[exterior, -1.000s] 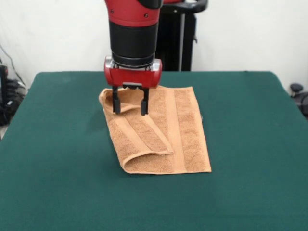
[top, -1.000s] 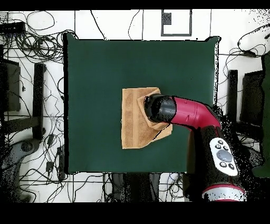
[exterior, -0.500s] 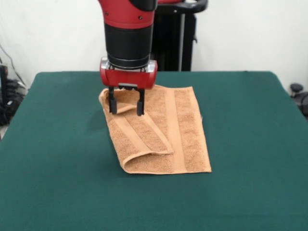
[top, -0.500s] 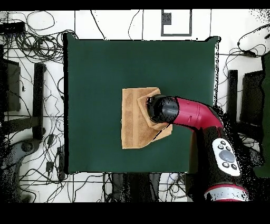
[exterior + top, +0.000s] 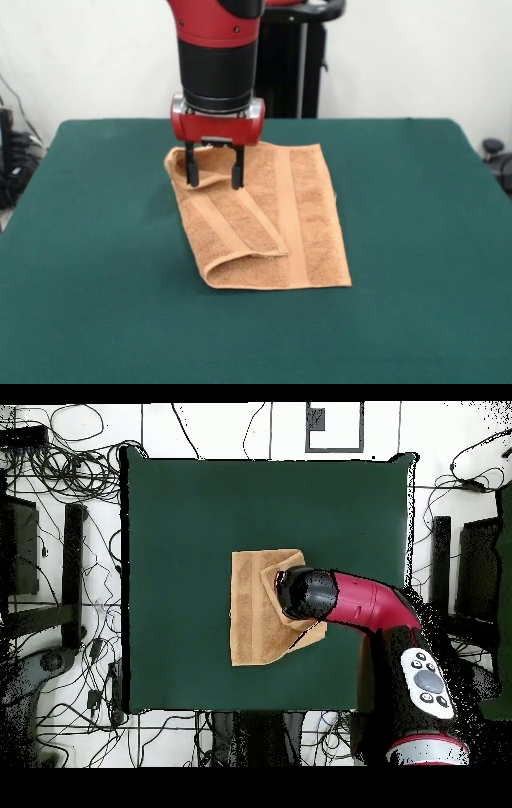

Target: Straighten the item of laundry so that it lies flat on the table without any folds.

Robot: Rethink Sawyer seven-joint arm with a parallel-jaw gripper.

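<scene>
The orange-tan towel [image 5: 268, 220] lies on the green table [image 5: 416, 240], its left part folded over diagonally onto the rest, with a rolled fold at the front left corner. My gripper [image 5: 214, 178] hangs open just above the towel's far left corner, its two black fingers [image 5: 192, 170] astride a raised fold there, nothing held. In the overhead view the towel [image 5: 255, 619] shows left of the arm's wrist [image 5: 305, 594], which hides the gripper and the towel's right part.
The table's green top [image 5: 190, 524] stretches wide on all sides of the towel. Cables and stands lie on the floor [image 5: 60, 584] beyond the table's edges. A black pedestal [image 5: 296, 56] stands behind the table.
The gripper shifted slightly left and up half a second ago, then came back right and a little lower. It stays open; the towel has not moved.
</scene>
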